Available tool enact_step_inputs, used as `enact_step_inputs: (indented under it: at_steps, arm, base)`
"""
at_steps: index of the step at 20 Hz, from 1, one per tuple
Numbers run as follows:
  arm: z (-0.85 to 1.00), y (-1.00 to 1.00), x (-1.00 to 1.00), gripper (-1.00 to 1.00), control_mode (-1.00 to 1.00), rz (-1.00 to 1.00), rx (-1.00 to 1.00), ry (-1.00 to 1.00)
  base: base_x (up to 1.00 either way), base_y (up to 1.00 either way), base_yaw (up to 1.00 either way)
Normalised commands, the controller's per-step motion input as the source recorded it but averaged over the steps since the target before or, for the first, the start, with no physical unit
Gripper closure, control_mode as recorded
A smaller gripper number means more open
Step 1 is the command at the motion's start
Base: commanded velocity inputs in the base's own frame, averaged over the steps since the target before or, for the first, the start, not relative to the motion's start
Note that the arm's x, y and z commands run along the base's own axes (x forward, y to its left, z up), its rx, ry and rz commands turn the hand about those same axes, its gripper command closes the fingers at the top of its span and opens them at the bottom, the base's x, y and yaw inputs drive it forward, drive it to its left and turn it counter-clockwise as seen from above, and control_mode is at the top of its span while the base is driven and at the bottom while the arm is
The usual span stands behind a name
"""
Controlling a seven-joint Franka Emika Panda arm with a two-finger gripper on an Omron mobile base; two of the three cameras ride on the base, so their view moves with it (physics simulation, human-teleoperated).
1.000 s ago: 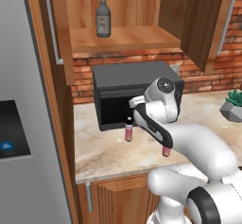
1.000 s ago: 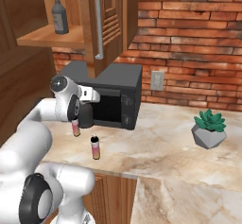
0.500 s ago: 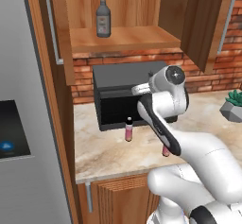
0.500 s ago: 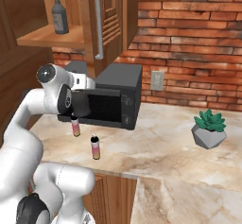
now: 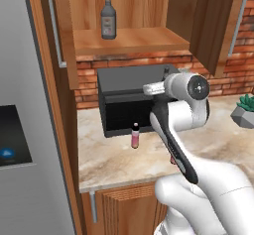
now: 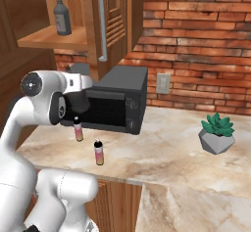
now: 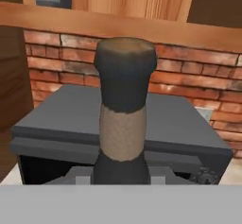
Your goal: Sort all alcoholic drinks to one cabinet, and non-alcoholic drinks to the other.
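My gripper (image 6: pixel 80 97) is shut on the dark bottle (image 7: pixel 124 105), whose thin neck and cap rise close in the hand view, in front of the black microwave (image 5: pixel 126 97). The clear-grey bottle (image 5: pixel 108 17) with a red cap stands on the shelf of the open wood cabinet (image 5: pixel 134 39) above the microwave. Two small pink bottles stand on the counter. One pink bottle (image 5: pixel 134 136) is just before the microwave door. The second pink bottle (image 6: pixel 99 152) stands nearer the counter's front edge. The other cabinet is out of view.
A grey fridge (image 5: pixel 25 130) stands left of the counter. The cabinet's open door (image 5: pixel 218 26) with its silver bar handle hangs right of the shelf. A potted plant (image 6: pixel 218 133) sits at the right of the marble counter (image 6: pixel 171 157), under the brick wall.
The hand has risen from low over the counter to about the microwave's top, carrying the dark bottle. The pink bottles and the clear bottle have stayed put.
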Motion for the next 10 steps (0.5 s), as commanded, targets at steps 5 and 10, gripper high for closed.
enact_step_inputs:
  at_steps: [5, 10]
  arm:
    - [0.74, 0.0, -0.27, 1.0, -1.0, 0.0, 0.09, -0.1]
    - [0.84, 0.0, -0.18, 1.0, -1.0, 0.0, 0.06, -0.01]
  base:
    - [0.0, 0.0, 0.0]
    - [0.0, 0.0, 0.0]
